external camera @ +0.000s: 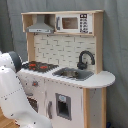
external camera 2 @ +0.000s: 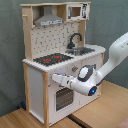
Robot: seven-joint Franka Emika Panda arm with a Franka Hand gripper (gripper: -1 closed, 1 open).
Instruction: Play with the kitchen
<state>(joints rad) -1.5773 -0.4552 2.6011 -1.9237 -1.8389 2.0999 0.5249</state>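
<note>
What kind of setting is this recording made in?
Probably a lab or test room, not a home: a toy kitchen stands on plain wooden tabletops before a grey curtain, with a white robot arm reaching across its front.

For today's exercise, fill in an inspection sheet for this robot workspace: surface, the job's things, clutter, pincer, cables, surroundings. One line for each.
Surface: wooden tabletops; the kitchen stands on them.
Job's things: kitchen upright; hob, sink, black faucet, microwave and grey hood in place; oven door below the hob.
Clutter: nothing seen.
Pincer: pincer level with the front panel above the oven door in the second exterior view; contact and opening unclear.
Cables: nothing seen.
Surroundings: grey curtain behind the kitchen.
</note>
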